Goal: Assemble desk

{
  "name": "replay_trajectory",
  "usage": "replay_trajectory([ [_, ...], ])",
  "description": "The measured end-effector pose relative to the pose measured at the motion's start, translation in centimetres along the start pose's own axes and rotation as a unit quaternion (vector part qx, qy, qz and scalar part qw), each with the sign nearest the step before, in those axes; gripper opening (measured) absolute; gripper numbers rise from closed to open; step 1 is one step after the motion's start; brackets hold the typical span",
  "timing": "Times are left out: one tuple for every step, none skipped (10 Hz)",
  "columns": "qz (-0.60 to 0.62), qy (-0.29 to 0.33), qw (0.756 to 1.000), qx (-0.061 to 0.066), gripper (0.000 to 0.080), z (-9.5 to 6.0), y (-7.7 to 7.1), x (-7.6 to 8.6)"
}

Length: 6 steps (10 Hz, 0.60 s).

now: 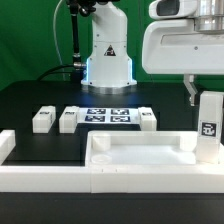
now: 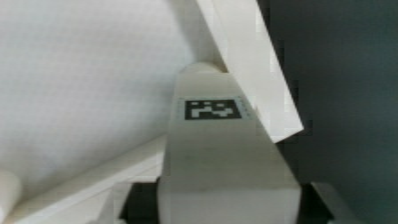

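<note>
**Fig.** Leg-fitting step, near to far. Front: white rails (image 1: 45,180) edge the work area. Just behind, the tabletop (image 1: 140,138) lies rim-up like a shallow tray, w/ round sockets seen inside. At its corner on the exterior view's right, the gripper (image 2: 221,198) is clenched on one upright leg (image 1: 208,130); contact w/ the top can't be told. Next move prob. calls for squaring the leg to that corner, then lowering & seating it. Farther back: three spare legs (image 1: 42,120) flank the marker board (image 1: 108,116); arm base (image 1: 108,55) last.
</note>
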<state>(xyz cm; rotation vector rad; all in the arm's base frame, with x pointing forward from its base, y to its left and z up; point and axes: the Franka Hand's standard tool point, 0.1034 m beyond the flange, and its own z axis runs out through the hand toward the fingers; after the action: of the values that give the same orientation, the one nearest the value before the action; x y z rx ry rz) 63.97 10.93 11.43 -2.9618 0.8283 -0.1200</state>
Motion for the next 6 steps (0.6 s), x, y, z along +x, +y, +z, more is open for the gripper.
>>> replay_trajectory([
  [0.028,0.0,1.0,0.0,0.0288,0.0,0.03,0.02],
  [0.049,0.0,0.999,0.0,0.0288,0.0,0.04,0.03],
  [0.089,-0.001,0.996,0.0,0.0289,0.02,0.09,0.04],
  [0.157,-0.001,0.988,0.005,0.0289,0.07,0.17,-0.09],
  [0.204,-0.003,0.979,0.011,0.0289,0.07,0.29,-0.19],
  [0.274,-0.01,0.962,0.018,0.0289,0.08,0.36,-0.31],
])
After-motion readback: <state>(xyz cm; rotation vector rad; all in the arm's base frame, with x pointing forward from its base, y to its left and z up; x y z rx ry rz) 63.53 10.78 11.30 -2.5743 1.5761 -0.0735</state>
